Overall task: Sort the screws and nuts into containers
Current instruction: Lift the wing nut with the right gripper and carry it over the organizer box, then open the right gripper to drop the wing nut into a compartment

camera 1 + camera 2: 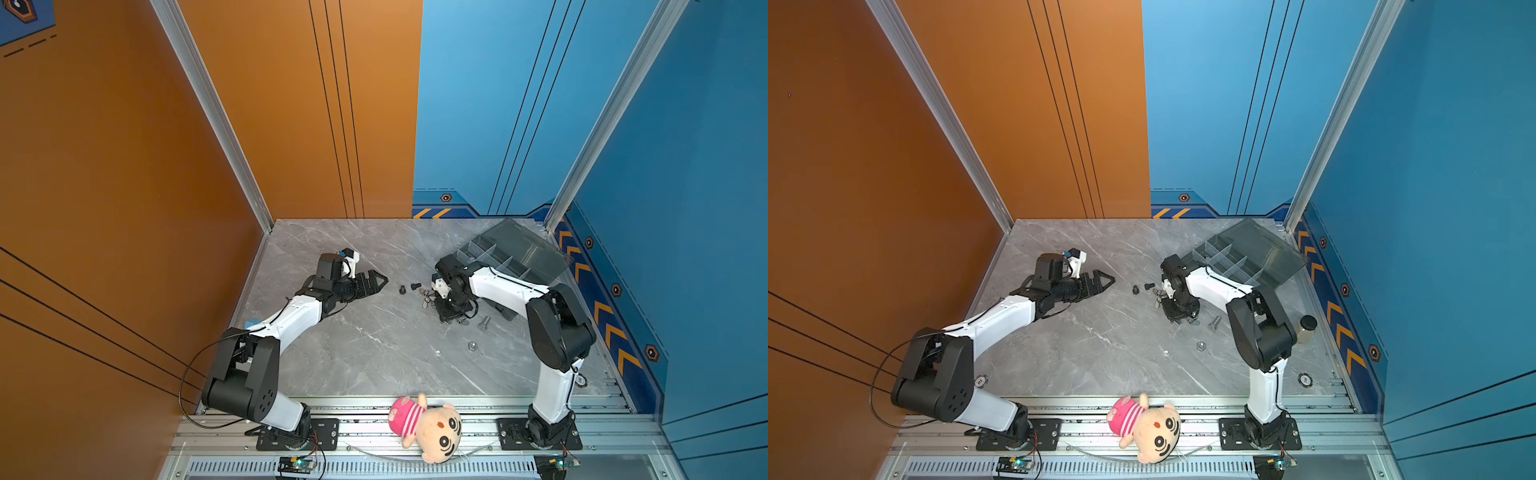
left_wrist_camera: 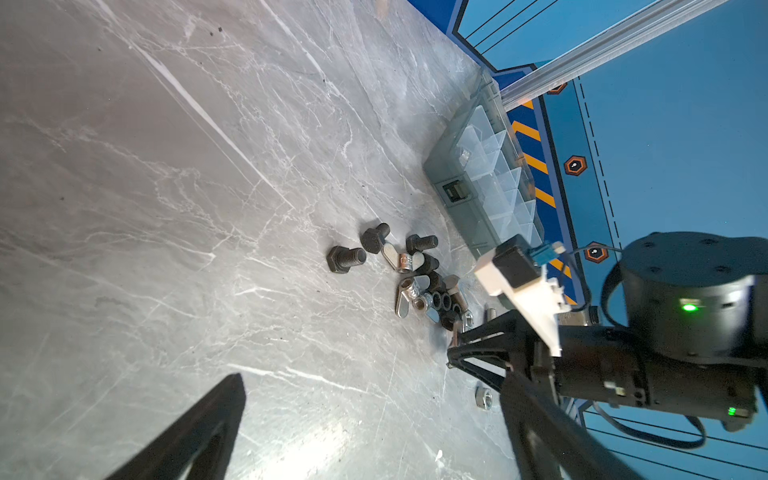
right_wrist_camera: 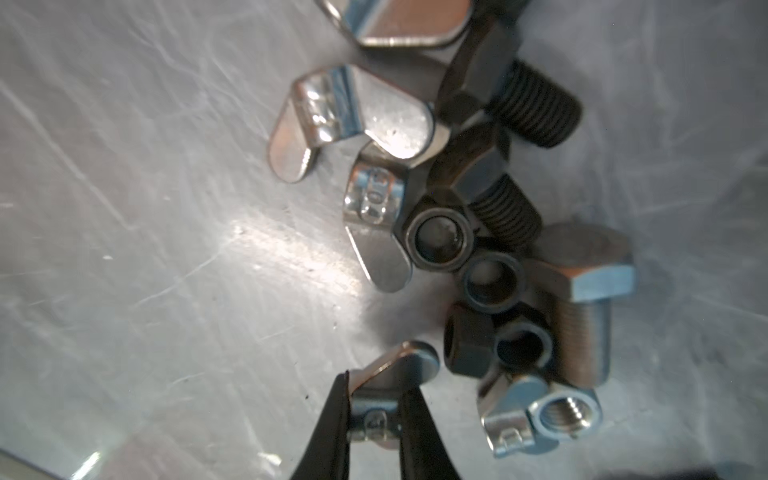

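Silver wing nut (image 3: pixel 405 359): pinched across its barrel between the two black fingers (image 3: pixel 332 415) of my right hand (image 3: pixel 376 388). It sits low over the surface (image 3: pixel 145 208) at the edge of the loose pile. I cannot tell whether it is lifted clear.

Pile just beside it, with the pieces touching or overlapping:
- black hex bolts (image 3: pixel 536 108)
- black nuts (image 3: pixel 440 241)
- one silver hex bolt (image 3: pixel 582 291)
- a threaded silver nut (image 3: pixel 563 411)
- further wing nuts (image 3: pixel 353 120)

In both top views, two stray black bolts (image 1: pixel 402 289) lie just left of the pile. A larger silver bolt (image 1: pixel 484 322) and a lone hex nut (image 1: pixel 472 345) lie apart from it, nearer the arm bases.

The organizer box (image 1: pixel 515 249) stands with its lid open in the far right corner, behind the right arm. In the left wrist view a small silver piece (image 2: pixel 464 154) shows in one compartment.

My left hand (image 1: pixel 381 280) hangs well above the table, left of the stray bolts. Its wrist view shows the fingers spread wide.
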Motion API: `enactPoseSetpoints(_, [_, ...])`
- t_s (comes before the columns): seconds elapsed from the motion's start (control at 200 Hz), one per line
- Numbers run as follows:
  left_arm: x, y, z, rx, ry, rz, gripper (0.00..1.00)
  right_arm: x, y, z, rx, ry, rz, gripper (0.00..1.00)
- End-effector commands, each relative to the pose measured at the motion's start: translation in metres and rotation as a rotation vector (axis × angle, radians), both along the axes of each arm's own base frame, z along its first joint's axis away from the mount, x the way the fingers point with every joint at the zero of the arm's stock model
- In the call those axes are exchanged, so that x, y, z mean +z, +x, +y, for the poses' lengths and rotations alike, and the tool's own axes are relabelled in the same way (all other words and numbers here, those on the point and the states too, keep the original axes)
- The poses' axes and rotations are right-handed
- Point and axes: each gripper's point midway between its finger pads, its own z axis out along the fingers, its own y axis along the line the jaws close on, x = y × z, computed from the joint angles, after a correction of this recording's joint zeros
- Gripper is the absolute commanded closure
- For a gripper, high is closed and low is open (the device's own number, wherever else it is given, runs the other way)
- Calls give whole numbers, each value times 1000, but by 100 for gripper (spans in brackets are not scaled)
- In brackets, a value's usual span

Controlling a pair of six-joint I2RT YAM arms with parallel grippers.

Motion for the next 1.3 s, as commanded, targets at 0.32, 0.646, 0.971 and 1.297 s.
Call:
enactPoseSetpoints(0.32, [0, -3, 0, -21, -11, 0, 2, 106, 81, -56, -226, 122, -275, 100])
enactPoseSetpoints(0.646, [1, -4, -2, -18, -17, 0, 2, 132, 167, -107, -421, 31, -440, 100])
enactPoseSetpoints(0.971, [1, -3, -3, -15, -16, 3, 2, 111, 237, -128, -553, 10, -501, 100])
enactPoseSetpoints(1.297, [1, -2, -4, -17, -14, 4, 2, 72, 256, -133, -607, 3, -466, 100])
